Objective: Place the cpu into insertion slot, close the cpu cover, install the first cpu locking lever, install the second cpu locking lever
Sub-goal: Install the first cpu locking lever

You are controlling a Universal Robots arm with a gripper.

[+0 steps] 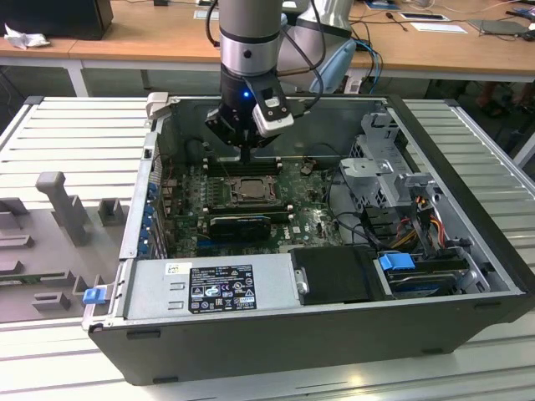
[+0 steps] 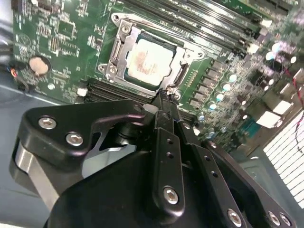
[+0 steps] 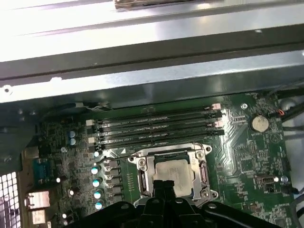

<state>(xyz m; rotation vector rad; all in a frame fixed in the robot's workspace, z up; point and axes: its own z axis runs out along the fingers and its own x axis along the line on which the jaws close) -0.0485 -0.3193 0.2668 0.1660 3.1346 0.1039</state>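
Verify the cpu (image 2: 147, 59) seated flat in the insertion slot (image 2: 122, 26), with the cpu cover (image 2: 116, 47) lowered around it. Hold the gripper (image 2: 164, 99), fingers pressed together and empty, in the air above the board, touching nothing. Hover still, clear of the memory slots (image 3: 156, 127).

Wooden desk (image 1: 142, 38) behind, pale slatted worktop (image 1: 75, 134), even light
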